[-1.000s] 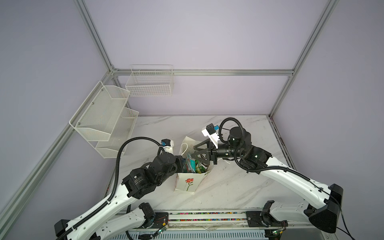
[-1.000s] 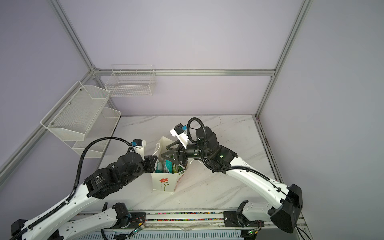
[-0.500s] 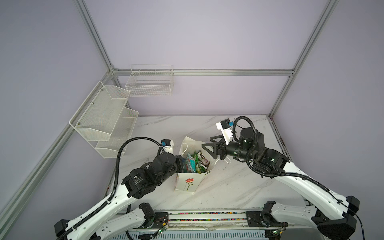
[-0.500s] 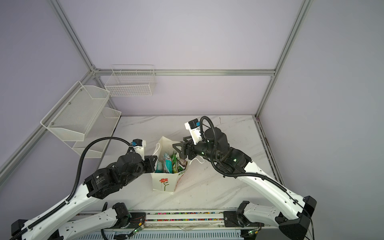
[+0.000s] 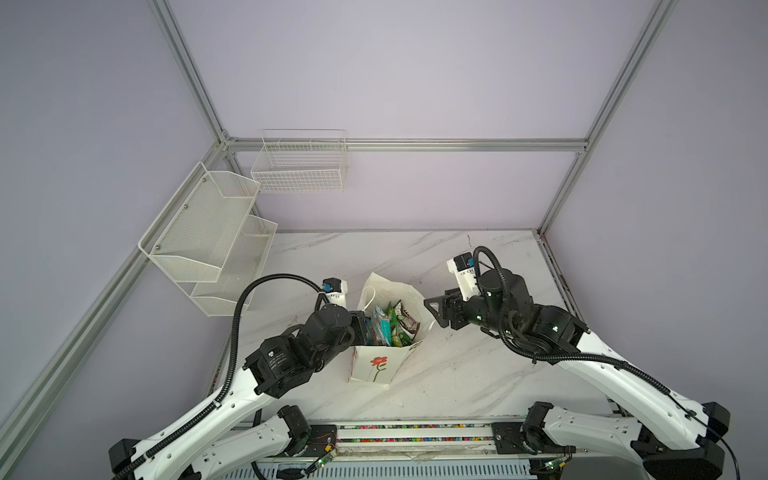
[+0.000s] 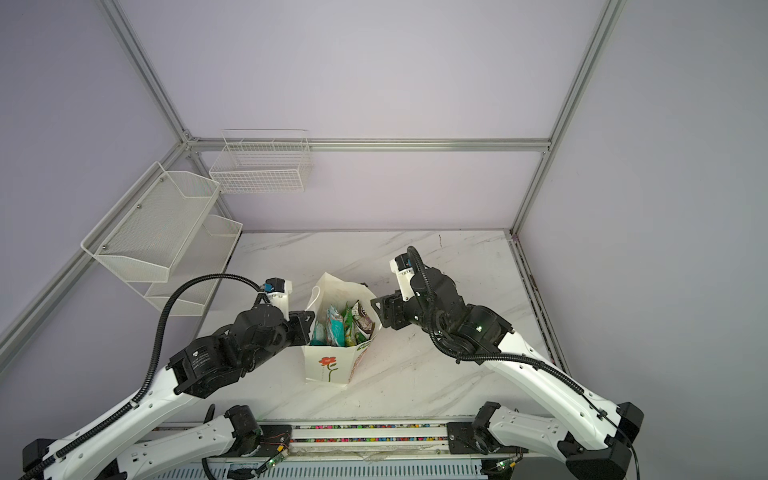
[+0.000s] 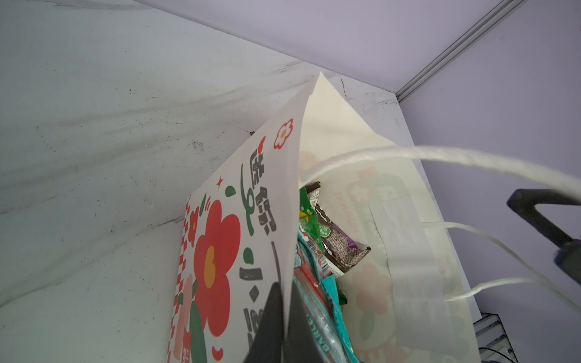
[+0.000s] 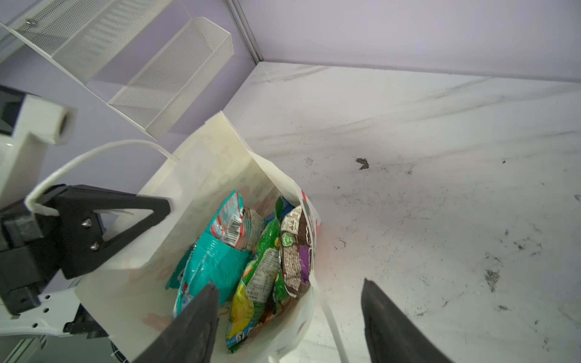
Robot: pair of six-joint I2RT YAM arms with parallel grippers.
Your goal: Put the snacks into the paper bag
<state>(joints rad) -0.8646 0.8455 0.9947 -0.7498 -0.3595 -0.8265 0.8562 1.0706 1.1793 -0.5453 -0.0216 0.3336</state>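
Pinching the paper bag (image 5: pixel 386 289) is the left hand (image 7: pixel 284 294) (right hand (image 8: pixel 289 284) spread, seemingly over its rim).

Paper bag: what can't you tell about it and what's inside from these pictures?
- Snacks, right wrist view: packets overlap; lower ones are hidden by upper ones and the paper bag wall, so no full count.
- Left gripper, left wrist view: cut off by the bottom edge; only the fingertips pinching the bag wall show.
- Bag bottom: hidden by packets in every view.
- Side print, in a top view: too small to read.
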